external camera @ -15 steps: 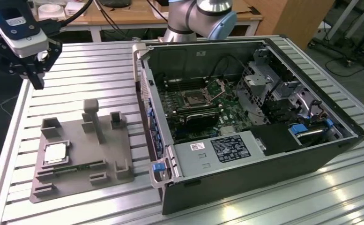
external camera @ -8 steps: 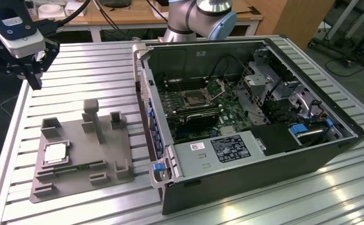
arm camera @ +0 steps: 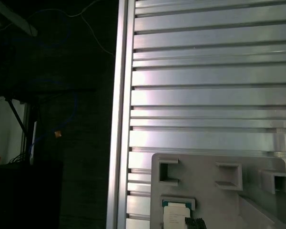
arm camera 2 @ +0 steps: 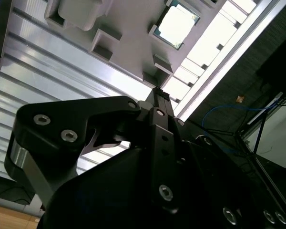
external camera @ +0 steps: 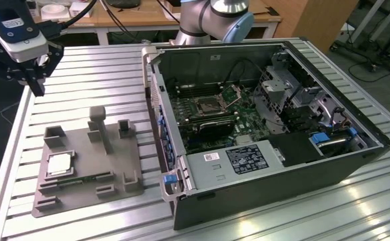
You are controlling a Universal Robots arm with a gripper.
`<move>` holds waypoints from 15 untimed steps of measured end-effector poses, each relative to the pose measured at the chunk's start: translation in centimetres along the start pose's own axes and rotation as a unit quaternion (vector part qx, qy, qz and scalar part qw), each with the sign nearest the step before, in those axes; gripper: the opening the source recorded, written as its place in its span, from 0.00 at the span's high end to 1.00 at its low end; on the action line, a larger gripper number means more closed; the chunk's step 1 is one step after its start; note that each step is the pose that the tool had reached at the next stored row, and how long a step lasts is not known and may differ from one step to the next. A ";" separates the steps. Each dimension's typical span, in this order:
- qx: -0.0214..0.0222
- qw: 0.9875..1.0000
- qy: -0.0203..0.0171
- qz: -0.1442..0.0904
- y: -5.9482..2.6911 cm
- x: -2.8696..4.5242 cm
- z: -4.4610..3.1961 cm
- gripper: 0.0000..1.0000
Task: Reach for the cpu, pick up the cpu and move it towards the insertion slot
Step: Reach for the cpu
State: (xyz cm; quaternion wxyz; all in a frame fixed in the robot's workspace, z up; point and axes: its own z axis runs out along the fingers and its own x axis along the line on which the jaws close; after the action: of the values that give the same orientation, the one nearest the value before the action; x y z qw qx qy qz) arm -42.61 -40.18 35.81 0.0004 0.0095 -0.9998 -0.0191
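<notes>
The cpu (external camera: 59, 164) lies flat in a recess of the grey fixture plate (external camera: 111, 168), on the exterior view's left; its pale square top also shows in both wrist views (arm camera 2: 177, 27) (arm camera: 175, 215). My gripper (external camera: 39, 91) hangs well above the table's far left corner, behind the plate and apart from the cpu. Its black fingers (arm camera 2: 158, 95) come together to a point with nothing between them. The insertion slot (external camera: 208, 106) sits on the motherboard inside the open computer case (external camera: 268, 181), its metal lid (external camera: 237, 93) raised.
The fixture plate carries several upright blocks (external camera: 98, 118). The slatted aluminium table (external camera: 81, 65) ends at a left edge (arm camera: 124, 119) close to my gripper, with dark floor beyond. The arm's base (external camera: 215, 20) stands behind the case. Cables and a drive cage fill the case's right side.
</notes>
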 end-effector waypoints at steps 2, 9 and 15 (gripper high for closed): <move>0.000 1.000 0.000 0.000 -0.12 0.00 0.01 0.89; 0.000 1.000 0.000 0.000 -0.70 0.27 0.04 0.89; 0.000 1.000 0.000 0.000 -0.73 1.52 0.08 0.89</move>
State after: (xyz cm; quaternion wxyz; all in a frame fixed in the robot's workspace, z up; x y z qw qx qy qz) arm -44.12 -40.94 35.70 0.0005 0.0095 -0.9998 -0.0191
